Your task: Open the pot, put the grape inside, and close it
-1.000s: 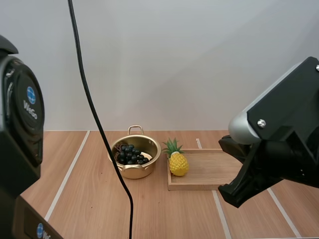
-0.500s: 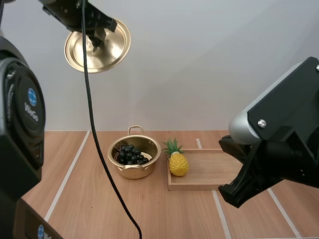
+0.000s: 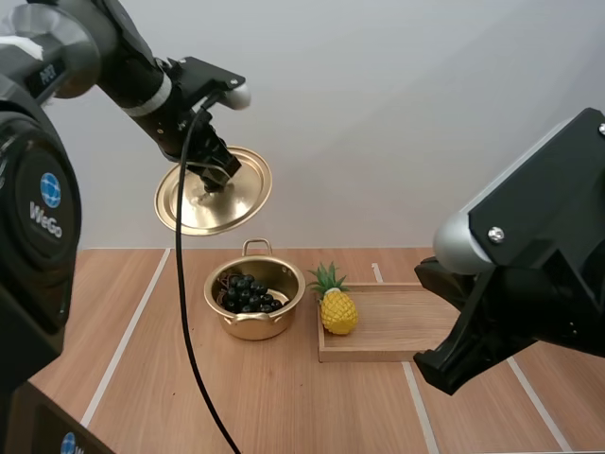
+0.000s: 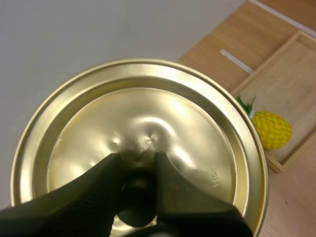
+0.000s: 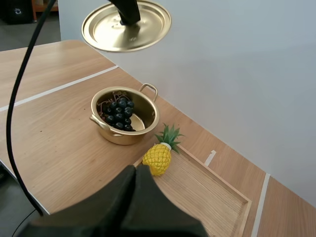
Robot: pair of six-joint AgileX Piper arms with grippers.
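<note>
You have the left gripper clamped on the knob of the round gold metal lid, lifted clear of the open gold pot. The dark grape bunch lies inside the pot. Right of it, a yellow toy pineapple stands on the wooden tray, and your right gripper has its fingers pressed together on nothing.

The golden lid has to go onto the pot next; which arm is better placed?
Left. The left gripper holds the lid, raised above the pot with the grapes. The right gripper is shut, empty, near the tray.

Gold lid, gold pot, seemingly black grapes
</note>
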